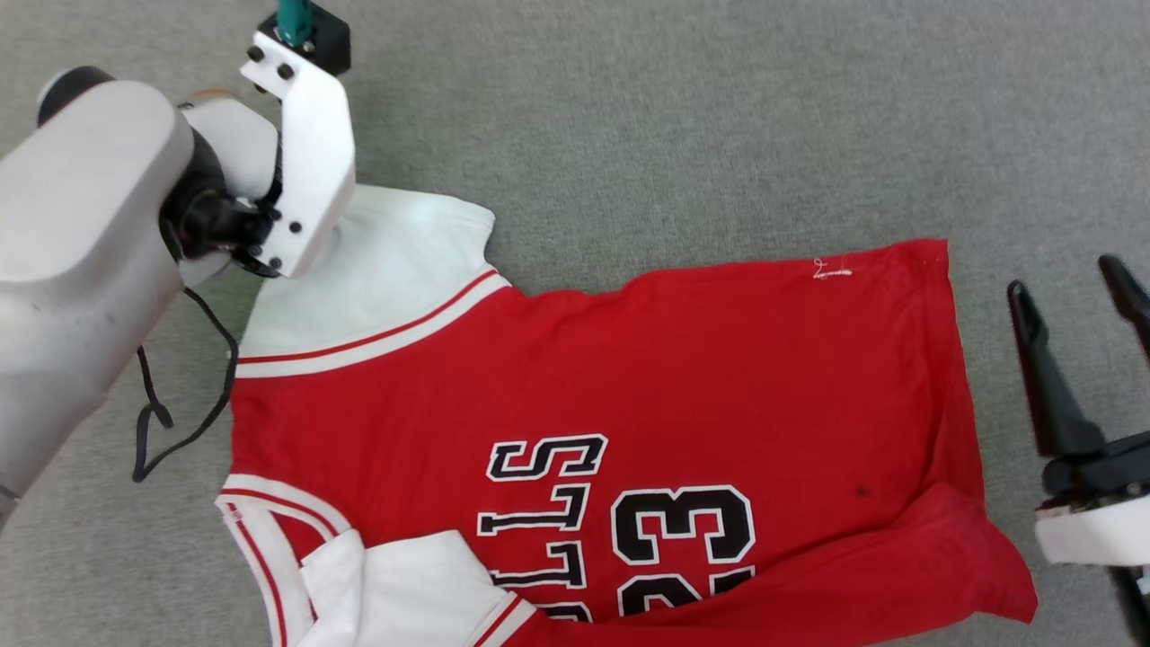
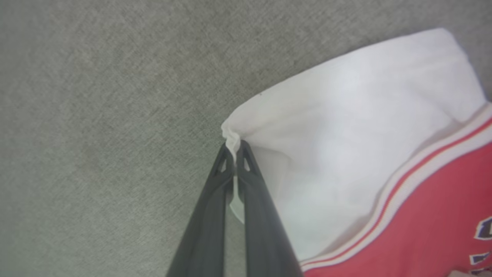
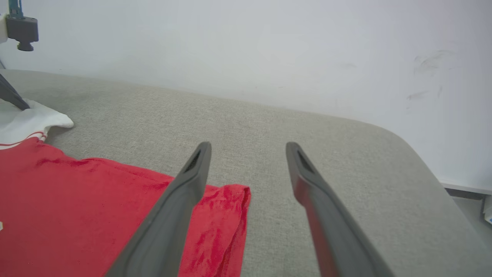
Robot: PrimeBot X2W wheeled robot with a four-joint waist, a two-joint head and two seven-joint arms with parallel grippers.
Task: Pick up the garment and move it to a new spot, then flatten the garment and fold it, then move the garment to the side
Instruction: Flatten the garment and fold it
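one garment lies spread, lettering up, on the grey counter, filling the head view from centre to 6 o'clock, its hem toward 3 o'clock. the left tool is clamped on the outer corner of the white sleeve at 10 o'clock, cloth bunched between its fingers; likely a corner grip so the sleeve can be pulled flat or folded in. the right tool hangs at 3 o'clock, fingers apart and empty, just beyond the rumpled hem, probably placed to take that end. count: one garment, two tools, two sleeves, the other sleeve tucked over at 7 o'clock
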